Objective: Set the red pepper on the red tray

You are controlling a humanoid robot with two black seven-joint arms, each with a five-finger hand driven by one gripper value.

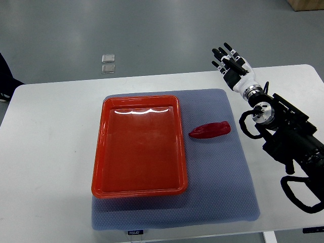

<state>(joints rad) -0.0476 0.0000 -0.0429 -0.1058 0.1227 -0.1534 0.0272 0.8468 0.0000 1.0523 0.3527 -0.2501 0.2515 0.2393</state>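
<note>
Right arm point(283, 131) entering from the lower right edge of the frame and extending diagonally toward the upper left. Black forearm segments with looped cabling lead to a silver wrist joint point(251, 92). The right hand point(232, 62), white-backed with black fingers point(220, 53), is extended, fingers straight and slightly spread, grasping nothing.

A lab or test room, by the look of it: a plain white table point(50, 152) with a grey mat point(223, 177) stands on bare grey concrete floor point(152, 35), a black cabled robot arm point(288, 136) entering at right.
</note>
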